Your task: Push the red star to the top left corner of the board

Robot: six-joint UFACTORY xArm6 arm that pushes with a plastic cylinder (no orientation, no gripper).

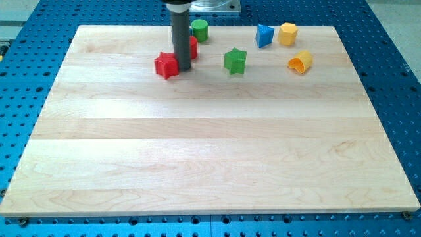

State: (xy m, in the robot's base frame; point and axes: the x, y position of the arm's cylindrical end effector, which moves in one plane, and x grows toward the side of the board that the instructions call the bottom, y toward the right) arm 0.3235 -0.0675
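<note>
The red star lies on the wooden board near the view's top, left of centre. My tip stands right at the star's right side, touching or nearly touching it. The dark rod rises from there to the view's top edge and hides part of a second red block behind it, whose shape I cannot make out.
A green cylinder stands at the top edge right of the rod. A green star lies further right. A blue block, a yellow hexagon and an orange-yellow block sit at the top right.
</note>
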